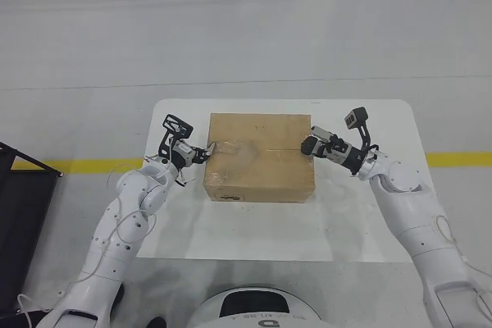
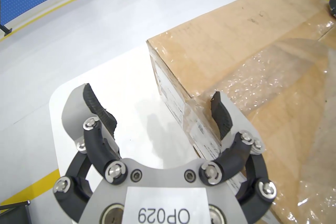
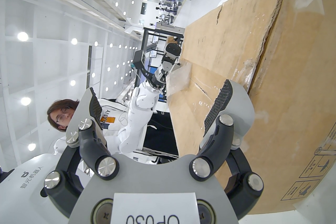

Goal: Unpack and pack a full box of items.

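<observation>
There, the left gripper (image 1: pixel 203 153) sat at the box's left edge, its fingers spread and holding nothing. The closed cardboard box (image 1: pixel 258 164) stood mid-table (image 1: pixel 353 238), with a loose strip of clear tape (image 1: pixel 232 151) lifted on its top. The right gripper (image 1: pixel 309 146) hovered at the right edge, likewise spread wide.

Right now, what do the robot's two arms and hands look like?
The left arm and right arm are glossy white jointed shells; thin pale cables trail along the left. Each wrist carries a black camera bracket. The left hand and right hand match: curved silver finger plates with black ribbed pads, black links, silver pins and a white printed label.
</observation>
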Robot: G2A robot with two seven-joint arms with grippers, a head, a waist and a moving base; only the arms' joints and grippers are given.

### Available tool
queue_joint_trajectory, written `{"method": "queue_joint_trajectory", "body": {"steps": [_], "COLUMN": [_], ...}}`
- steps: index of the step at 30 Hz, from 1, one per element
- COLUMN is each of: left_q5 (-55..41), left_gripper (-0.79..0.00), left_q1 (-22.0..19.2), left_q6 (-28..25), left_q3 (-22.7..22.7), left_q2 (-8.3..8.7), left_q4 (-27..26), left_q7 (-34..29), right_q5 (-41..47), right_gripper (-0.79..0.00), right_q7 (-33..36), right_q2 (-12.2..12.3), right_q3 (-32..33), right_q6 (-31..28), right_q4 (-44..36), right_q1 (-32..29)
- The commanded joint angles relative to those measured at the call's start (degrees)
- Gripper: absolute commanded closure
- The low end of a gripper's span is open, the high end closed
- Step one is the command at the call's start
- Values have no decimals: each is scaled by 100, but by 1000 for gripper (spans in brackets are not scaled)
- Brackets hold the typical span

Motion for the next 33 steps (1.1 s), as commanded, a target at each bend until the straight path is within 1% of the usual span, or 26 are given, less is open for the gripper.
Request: {"method": "queue_joint_trajectory", "body": {"steps": [1,7,9,11,14,17,27,28,29,31,32,33], "left_q5": [0,0,0,0,0,0,0,0,0,0,0,0], "left_gripper": [-785,-785,-785,-785,-785,-785,-785,-785,-785,-785,-785,-785], "left_q1": [0,0,0,0,0,0,0,0,0,0,0,0], "left_q6": [1,1,1,1,1,1,1,1,1,1,1,1], "left_q3": [0,0,0,0,0,0,0,0,0,0,0,0], "left_q2": [0,0,0,0,0,0,0,0,0,0,0,0], "left_q4": [0,0,0,0,0,0,0,0,0,0,0,0], "left_q7": [0,0,0,0,0,0,0,0,0,0,0,0], "right_q5": [0,0,-14,-153,-800,-1280,-1280,-1509,-1984,-3308,-3742,-3930], "right_gripper": [-785,-785,-785,-785,-785,-785,-785,-785,-785,-785,-785,-785], "right_q7": [0,0,-92,-250,-638,-1081,-1081,-1173,-1460,-2275,-2493,-2513], "right_q2": [0,0,-4,-4,19,41,41,43,36,16,14,17], "right_q3": [0,0,-5,-8,2,50,50,29,-46,-264,-350,-414], "right_q6": [0,0,78,110,2,103,103,142,255,563,564,445], "right_q4": [0,0,-66,-422,-1080,-1614,-1614,-1667,-1842,-2434,-2699,-2944], "right_q1": [0,0,-15,-67,-269,-573,-573,-581,-620,-806,-942,-1056]}}
